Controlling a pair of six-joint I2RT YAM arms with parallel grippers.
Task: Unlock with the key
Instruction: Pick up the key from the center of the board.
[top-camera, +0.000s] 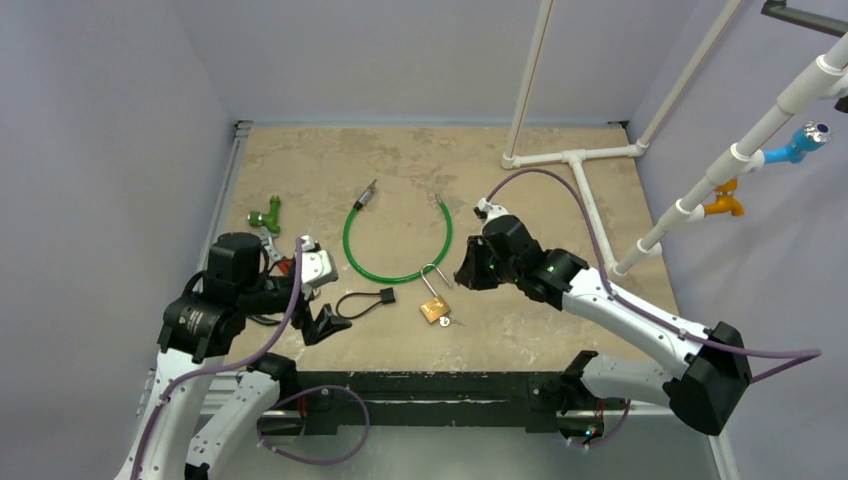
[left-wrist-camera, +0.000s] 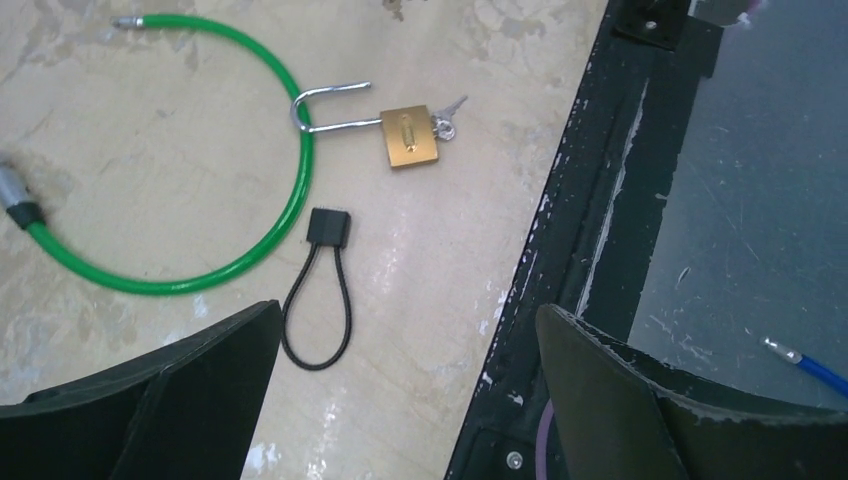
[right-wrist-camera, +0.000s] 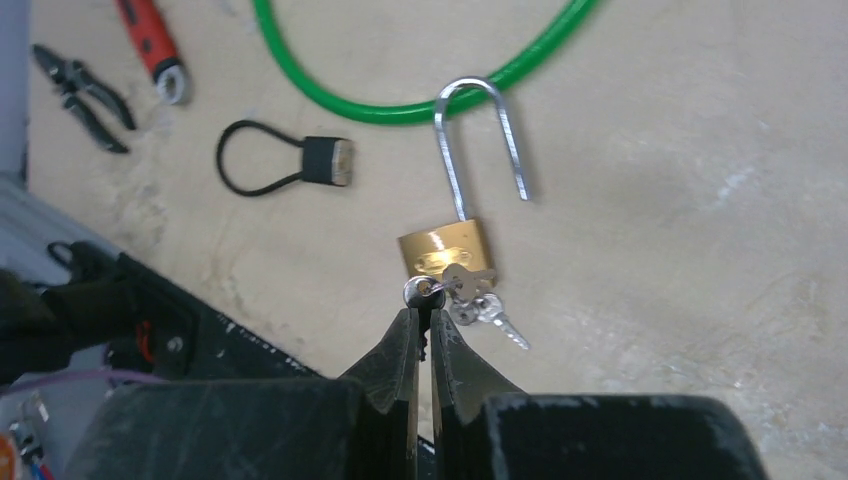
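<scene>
My right gripper (right-wrist-camera: 420, 314) is pinched shut in the air, clear of the small silver keys (right-wrist-camera: 465, 285) under the little brass padlock (right-wrist-camera: 447, 250), whose shiny steel loop (right-wrist-camera: 452, 170), lying on the bendy green cable (right-wrist-camera: 400, 108), looks popped open, so I think I should next open it softly.

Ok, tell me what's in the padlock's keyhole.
A key sits in the padlock; only its head shows, with a ring and spare key attached. Its blade is hidden inside the body.

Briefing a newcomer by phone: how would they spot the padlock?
Find the green cable loop in the middle of the table. At its near edge lies the padlock, shackle crossing the cable. It alone is a brass block with keys, unlike the black cord loop beside it.
</scene>
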